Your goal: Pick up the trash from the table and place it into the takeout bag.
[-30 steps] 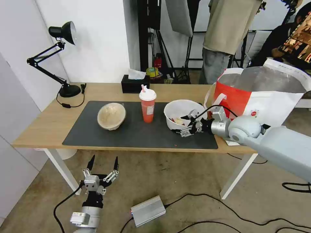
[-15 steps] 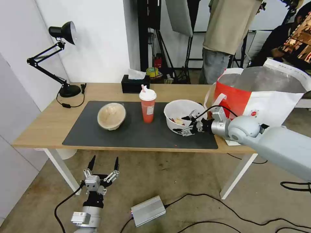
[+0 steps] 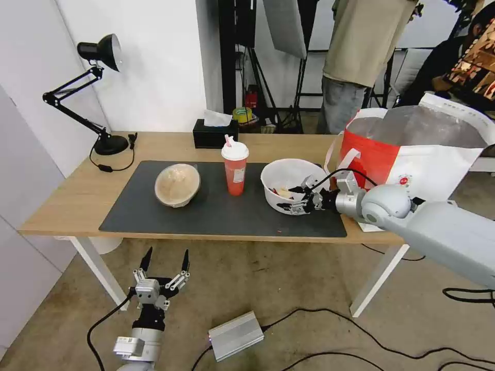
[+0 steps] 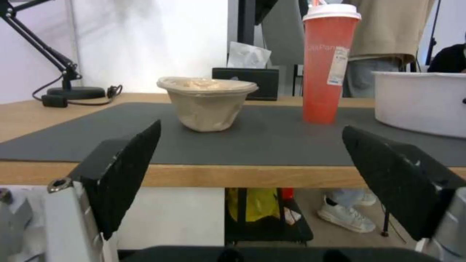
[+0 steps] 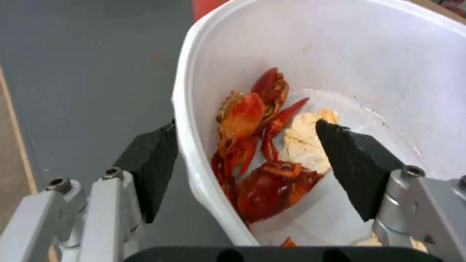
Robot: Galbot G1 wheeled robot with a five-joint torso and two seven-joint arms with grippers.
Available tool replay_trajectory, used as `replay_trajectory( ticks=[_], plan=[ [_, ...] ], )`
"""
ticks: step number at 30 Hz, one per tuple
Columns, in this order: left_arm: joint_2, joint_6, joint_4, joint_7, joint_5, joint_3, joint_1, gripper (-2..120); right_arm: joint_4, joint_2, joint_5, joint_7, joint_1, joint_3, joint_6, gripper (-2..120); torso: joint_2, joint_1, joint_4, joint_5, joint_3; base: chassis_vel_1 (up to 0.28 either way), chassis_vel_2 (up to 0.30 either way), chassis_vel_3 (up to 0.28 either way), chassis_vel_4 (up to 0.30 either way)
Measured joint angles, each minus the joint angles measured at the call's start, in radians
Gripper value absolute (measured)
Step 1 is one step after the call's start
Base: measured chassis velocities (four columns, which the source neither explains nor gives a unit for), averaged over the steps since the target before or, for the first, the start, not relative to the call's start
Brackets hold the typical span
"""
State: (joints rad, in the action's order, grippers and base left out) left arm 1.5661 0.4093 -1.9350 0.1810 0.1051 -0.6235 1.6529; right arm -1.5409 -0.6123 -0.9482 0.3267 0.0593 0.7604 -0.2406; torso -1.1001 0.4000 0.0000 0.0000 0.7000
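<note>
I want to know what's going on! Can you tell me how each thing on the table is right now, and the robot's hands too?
White bowl: upright, uncovered, red shellfish scraps inside.
Red cup: upright, lid on.
Beige bowl: lidded, on the mat.
Takeout bag: standing open.
Tissue box: tissue sticking up.
Right hand: open, straddling the white bowl's rim.
Left hand: open, below the table edge.

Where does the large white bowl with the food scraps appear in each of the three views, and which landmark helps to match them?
Head view: the large white bowl stands on the dark mat, between the red drink cup and the takeout bag.
Left wrist view: its wall is at the edge, beside the cup.
Right wrist view: its rim lies between the open fingers of the right gripper.
Shared landmark: the red cup.
</note>
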Motion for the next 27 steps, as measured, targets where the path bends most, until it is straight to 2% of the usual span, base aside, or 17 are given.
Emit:
replay_trajectory(
  ticks=[9,10,13,15,20,22,24,25,27],
  plan=[
    [0.000,0.000,0.007,0.000,0.001,-0.002,-0.004,100,0.035,-0.024,0.013,0.008,0.003,-0.001,0.003,73,0.000,0.000,0.0000,-0.0001,0.000,0.000,0.000,0.000,0.000],
    [0.000,0.001,0.008,0.000,0.001,-0.002,-0.004,100,0.039,-0.026,0.016,0.012,0.003,0.000,0.004,69,0.000,0.000,-0.0001,-0.0002,0.000,0.000,0.000,0.000,0.000],
    [0.001,0.002,0.010,0.000,0.001,-0.002,-0.004,100,0.044,-0.029,0.020,0.012,0.004,0.000,0.004,68,0.000,0.000,-0.0001,-0.0002,0.000,0.000,0.000,0.000,0.000],
    [0.002,0.003,0.013,0.000,0.000,-0.002,-0.006,100,0.055,-0.035,0.023,0.014,0.007,0.001,0.004,57,0.000,0.000,0.0002,-0.0001,0.000,0.000,0.000,0.000,0.000],
    [0.002,0.003,0.016,0.001,0.000,-0.002,-0.007,100,0.068,-0.041,0.031,0.016,0.013,0.004,0.002,50,0.000,0.000,0.0003,0.0000,0.000,0.000,0.000,0.000,0.000],
    [0.002,0.003,0.018,0.001,0.000,-0.003,-0.008,100,0.070,-0.043,0.033,0.017,0.014,0.005,-0.001,41,0.001,0.000,0.0002,0.0009,0.001,0.000,0.000,0.000,0.000],
    [0.002,0.003,0.019,0.001,0.000,-0.002,-0.008,100,0.071,-0.046,0.033,0.017,0.014,0.005,-0.001,33,0.000,0.000,0.0001,0.0000,0.000,0.000,0.000,0.000,0.000],
    [0.002,0.003,0.019,0.001,0.000,-0.002,-0.008,100,0.071,-0.046,0.033,0.017,0.014,0.005,-0.001,33,0.000,0.000,0.0001,0.0000,0.000,0.000,0.000,0.000,0.000],
    [0.003,0.003,0.020,0.001,0.000,-0.003,-0.009,100,0.072,-0.048,0.035,0.017,0.014,0.005,-0.001,23,0.000,0.000,0.0001,0.0002,0.000,0.000,0.000,0.000,0.000]
  ],
)
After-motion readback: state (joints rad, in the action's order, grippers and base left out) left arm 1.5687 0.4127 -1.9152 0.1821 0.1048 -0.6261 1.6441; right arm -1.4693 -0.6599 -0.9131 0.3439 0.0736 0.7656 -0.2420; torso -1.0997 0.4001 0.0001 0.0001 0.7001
